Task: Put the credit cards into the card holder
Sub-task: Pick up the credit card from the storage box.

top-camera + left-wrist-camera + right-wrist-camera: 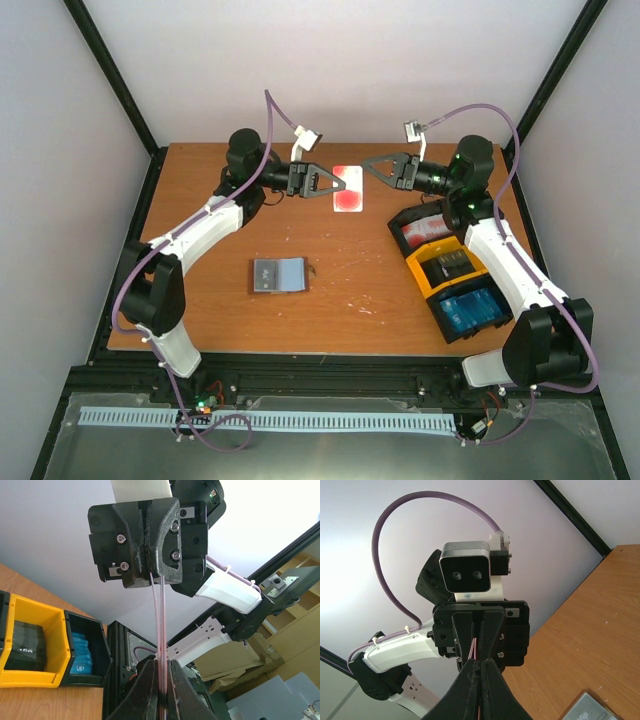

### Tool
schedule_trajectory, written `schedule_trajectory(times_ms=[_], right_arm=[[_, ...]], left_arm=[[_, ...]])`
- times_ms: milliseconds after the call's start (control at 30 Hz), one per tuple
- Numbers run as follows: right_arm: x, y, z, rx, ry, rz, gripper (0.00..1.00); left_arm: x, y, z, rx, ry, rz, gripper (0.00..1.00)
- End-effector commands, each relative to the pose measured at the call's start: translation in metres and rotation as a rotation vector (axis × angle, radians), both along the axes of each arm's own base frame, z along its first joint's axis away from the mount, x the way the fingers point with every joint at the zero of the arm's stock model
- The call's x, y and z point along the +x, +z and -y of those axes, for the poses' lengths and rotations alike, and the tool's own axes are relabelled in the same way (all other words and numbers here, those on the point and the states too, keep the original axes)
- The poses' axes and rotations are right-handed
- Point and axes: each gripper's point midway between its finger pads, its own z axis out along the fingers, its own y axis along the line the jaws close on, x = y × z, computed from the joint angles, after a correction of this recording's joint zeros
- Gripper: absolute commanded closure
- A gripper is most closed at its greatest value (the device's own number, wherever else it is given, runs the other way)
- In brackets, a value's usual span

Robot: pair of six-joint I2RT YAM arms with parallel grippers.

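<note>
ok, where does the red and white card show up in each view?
Top external: the red and white card is face-on at centre back, held between the left gripper and right gripper.
Left wrist: edge-on, a thin pink line running up the middle.
Right wrist: a pink sliver at bottom centre, between the grippers.
Shared landmark: the table, lower left in left wrist, right side in right wrist.

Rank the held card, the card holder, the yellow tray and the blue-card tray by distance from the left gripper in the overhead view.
1. Red-and-white card, pinched in the left gripper.
2. Card holder, open, centre-left.
3. Yellow tray, right side.
4. Blue-card tray, near right corner.
</note>
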Motion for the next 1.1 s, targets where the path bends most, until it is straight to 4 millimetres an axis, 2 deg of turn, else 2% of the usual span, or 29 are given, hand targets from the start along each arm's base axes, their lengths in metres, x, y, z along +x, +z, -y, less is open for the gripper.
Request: schedule_trajectory(times_ms=[0,200,300,667,933,1067], right_arm=[[-0.004,-0.006,-0.011,-0.017,0.036,0.009,0.95],[-0.006,-0.004,-0.013,-0.021,0.042,0.019,0.87],[-0.007,-0.009,-0.014,-0.034,0.041,0.010,0.87],[-0.007,-0.051,-0.013,-0.169,0.028,-0.024,0.89],[-0.027,-0.040,-0.024,-0.136,0.152,-0.013,0.86],[-0.029,-0.034,-0.029,-0.112,0.171,-0.028,0.87]], left_arm=[[-0.013,0.026,-0.009,-0.044,-0.011,0.105,0.99],[-0.013,0.026,-0.009,-0.045,-0.011,0.105,0.99],[-0.013,0.027,-0.009,-0.046,-0.009,0.107,0.99],[-0.014,0.037,-0.010,-0.062,0.002,0.115,0.99],[0.000,0.035,-0.005,-0.051,0.038,0.050,0.99],[0.006,0.031,-0.003,-0.043,0.051,0.009,0.99]])
